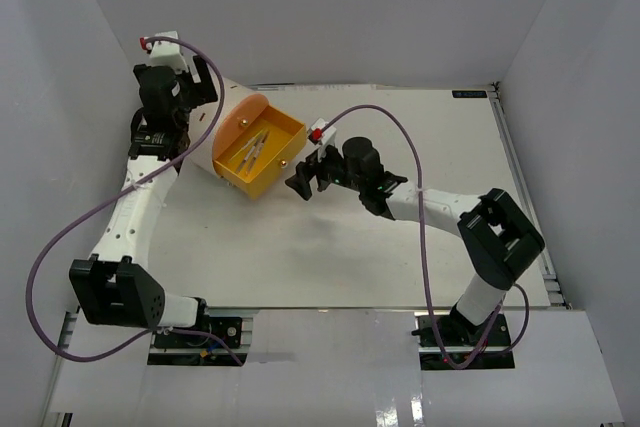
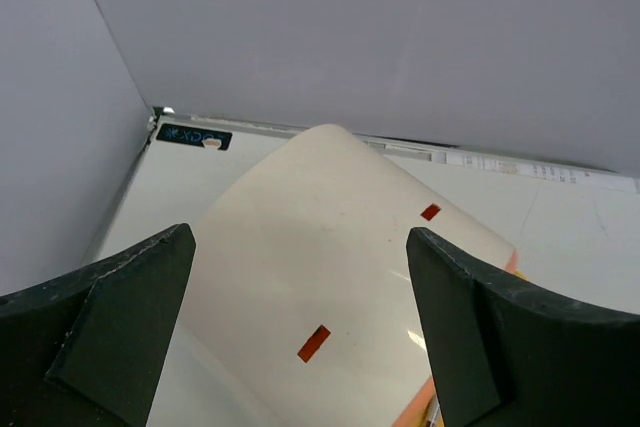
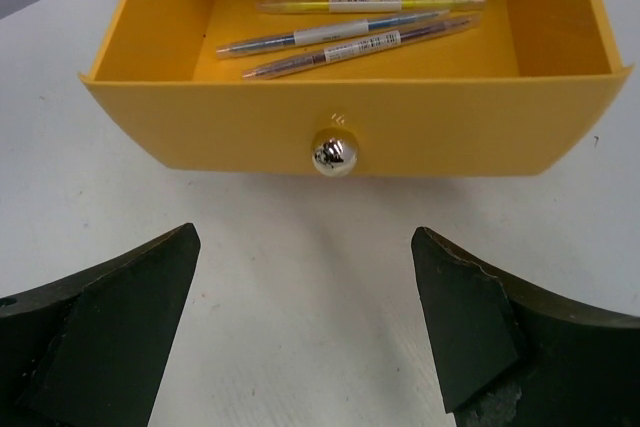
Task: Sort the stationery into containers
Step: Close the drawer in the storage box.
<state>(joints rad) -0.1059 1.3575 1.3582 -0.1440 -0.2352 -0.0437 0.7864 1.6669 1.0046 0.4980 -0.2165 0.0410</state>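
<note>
Left jaws: wide apart and empty, hanging over the organizer (image 2: 320,277). Its cream body lies on its side by the far-left corner of the bench (image 1: 400,247), with two red tape marks (image 2: 314,343) on top. I judge the left arm is parked there to steady the body while a drawer moves.

Drawer (image 1: 288,159): yellow, pulled out toward the bench middle. Three pens lie side by side on its floor: yellow (image 3: 370,4), blue (image 3: 330,32), purple (image 3: 355,45).

Right jaws: apart, holding nothing, low over the bench. They face the drawer front squarely, with the knob (image 3: 334,151) centred between them. This reads as lined up to push the drawer home. One risk is that a skewed push jams it.
</note>
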